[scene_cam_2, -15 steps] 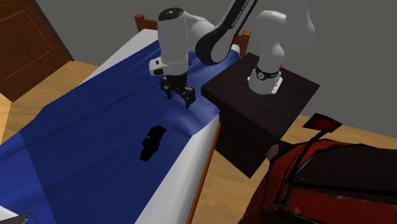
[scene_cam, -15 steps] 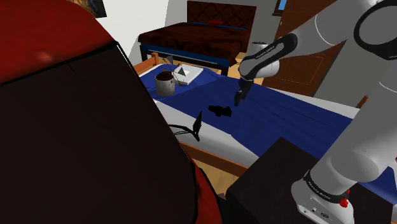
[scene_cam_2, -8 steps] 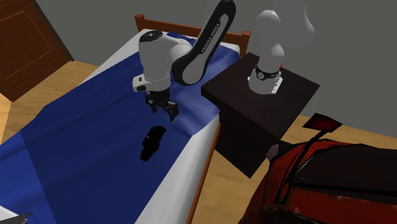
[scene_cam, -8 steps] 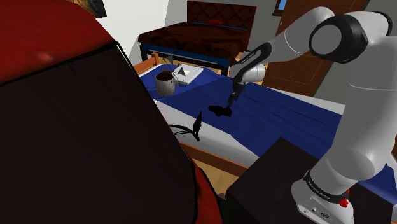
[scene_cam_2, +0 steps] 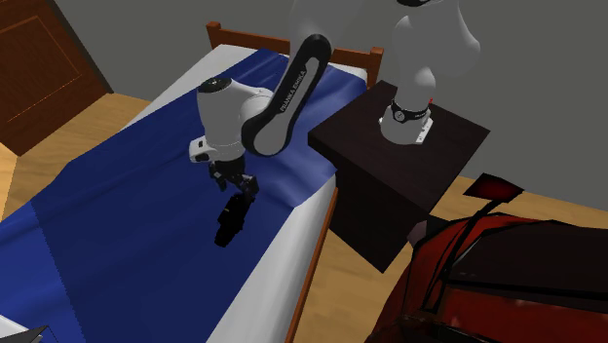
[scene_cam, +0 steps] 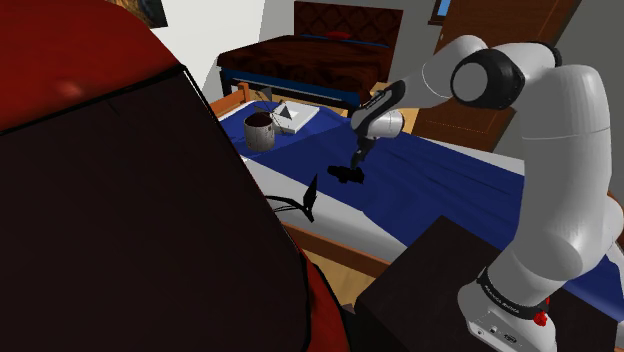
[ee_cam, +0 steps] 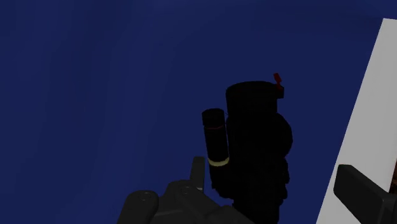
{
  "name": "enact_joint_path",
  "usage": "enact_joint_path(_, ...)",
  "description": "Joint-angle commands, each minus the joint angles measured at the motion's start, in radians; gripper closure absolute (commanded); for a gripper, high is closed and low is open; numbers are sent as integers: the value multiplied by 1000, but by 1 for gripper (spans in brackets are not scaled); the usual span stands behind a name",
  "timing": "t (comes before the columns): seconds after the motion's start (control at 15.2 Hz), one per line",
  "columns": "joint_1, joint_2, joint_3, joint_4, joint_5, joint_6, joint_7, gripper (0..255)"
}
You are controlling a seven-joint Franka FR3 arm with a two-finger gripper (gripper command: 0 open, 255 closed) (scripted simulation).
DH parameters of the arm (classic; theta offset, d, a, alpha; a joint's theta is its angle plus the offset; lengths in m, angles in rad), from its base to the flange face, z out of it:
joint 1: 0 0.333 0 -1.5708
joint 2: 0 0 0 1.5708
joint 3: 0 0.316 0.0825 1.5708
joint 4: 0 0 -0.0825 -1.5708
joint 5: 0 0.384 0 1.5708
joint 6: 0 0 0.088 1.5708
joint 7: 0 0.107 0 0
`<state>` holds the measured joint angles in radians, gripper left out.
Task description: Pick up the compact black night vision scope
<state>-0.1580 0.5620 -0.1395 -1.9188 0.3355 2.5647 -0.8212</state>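
Red-and-black shape blocks shoulder view's left, too close to identify. Dark stand cut off at lower edge. White arm arches over blue bedcover, wrist bent down. Claw released, fingers apart, poised close over black scope lying on bedcover near its white edge. Scope's detail lost in black.

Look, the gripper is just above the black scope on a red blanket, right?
No, the blanket is blue, not red. The second exterior view shows the gripper just above the black scope on a blue blanket.
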Motion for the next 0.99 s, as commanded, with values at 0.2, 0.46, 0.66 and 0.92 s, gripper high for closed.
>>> enact_joint_path(0.2,-13,62,18,17,20,46,-20,0)
enact_joint_path(0.46,-14,61,18,16,20,45,-20,255)
enact_joint_path(0.66,-13,62,18,17,20,45,-20,255)
enact_joint_path(0.92,-13,62,18,17,20,45,-20,255)
